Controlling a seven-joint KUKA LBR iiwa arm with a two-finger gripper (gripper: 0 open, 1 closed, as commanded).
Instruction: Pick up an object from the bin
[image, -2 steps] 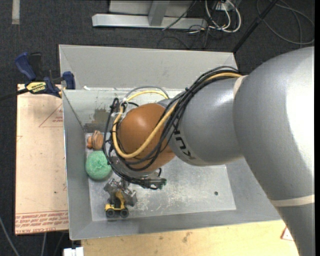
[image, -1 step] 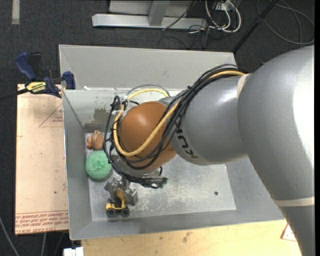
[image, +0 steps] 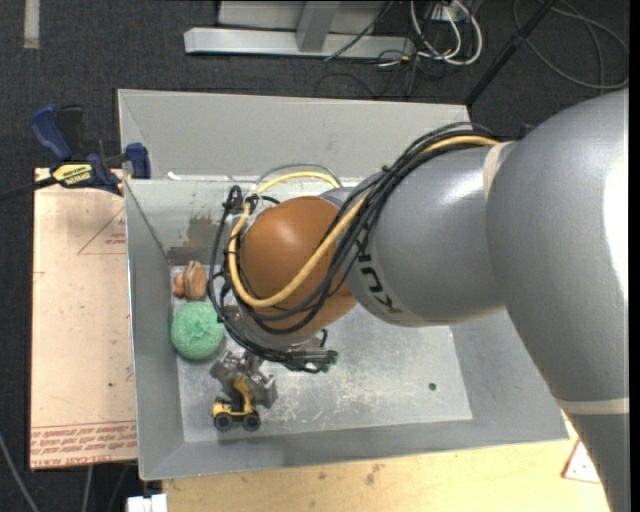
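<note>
My gripper (image: 245, 381) reaches down near the bin's front left, its metal fingertips just above a small yellow toy vehicle with black wheels (image: 235, 414). The fingers stand close over the toy's top; whether they hold it I cannot tell. A green fuzzy ball (image: 196, 331) lies to the left of the gripper, against the bin's left wall. Behind the ball sits a small tan and orange rounded object (image: 189, 280).
The arm with its orange dome and looped cables covers the bin's middle and back. A dark green thing (image: 318, 359) pokes out under the dome, right of the gripper. Bare floor shows at the front right.
</note>
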